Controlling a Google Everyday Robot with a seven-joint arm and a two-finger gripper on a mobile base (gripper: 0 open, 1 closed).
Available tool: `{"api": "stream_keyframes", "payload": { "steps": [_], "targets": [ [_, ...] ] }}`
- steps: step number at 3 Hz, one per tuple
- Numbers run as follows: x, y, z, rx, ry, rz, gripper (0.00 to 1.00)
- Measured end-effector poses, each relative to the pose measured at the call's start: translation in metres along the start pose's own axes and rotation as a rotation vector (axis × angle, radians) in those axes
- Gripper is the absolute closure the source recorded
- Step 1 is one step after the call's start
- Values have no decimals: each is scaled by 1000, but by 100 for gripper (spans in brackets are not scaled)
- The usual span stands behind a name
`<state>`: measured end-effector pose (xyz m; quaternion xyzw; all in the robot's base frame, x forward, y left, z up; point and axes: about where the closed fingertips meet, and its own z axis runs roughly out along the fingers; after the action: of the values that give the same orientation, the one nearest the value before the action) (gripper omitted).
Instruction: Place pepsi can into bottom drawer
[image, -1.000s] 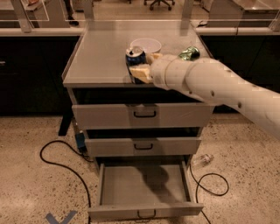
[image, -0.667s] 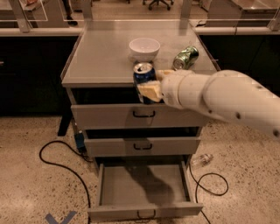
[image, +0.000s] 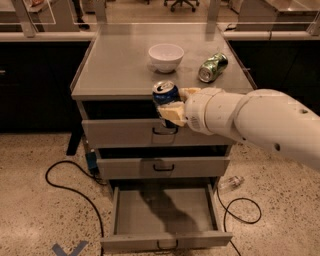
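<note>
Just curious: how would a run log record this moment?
jaws: shut on pepsi can, in front of top drawer | bottom drawer: open | can: not yet inside

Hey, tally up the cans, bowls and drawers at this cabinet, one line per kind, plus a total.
Cans: 2, the pepsi can held in the claw at the front edge of the cabinet, and the green can lying on top.
Bowls: 1, the white bowl on top.
Drawers: 3, with the bottom drawer pulled out.
Total: 6.
</note>
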<state>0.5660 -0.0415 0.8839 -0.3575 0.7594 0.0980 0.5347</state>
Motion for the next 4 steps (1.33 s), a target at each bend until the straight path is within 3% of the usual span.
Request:
{"api": "stream_keyframes", "payload": {
  "steps": [1,2,3,4],
  "targets": [
    [25,10,-3,5,49,3,100],
    [86,34,-16,15,152,61,100],
    [119,52,-19,-9,209,77,100],
    [119,52,-19,-9,209,77,100]
  ]
}}
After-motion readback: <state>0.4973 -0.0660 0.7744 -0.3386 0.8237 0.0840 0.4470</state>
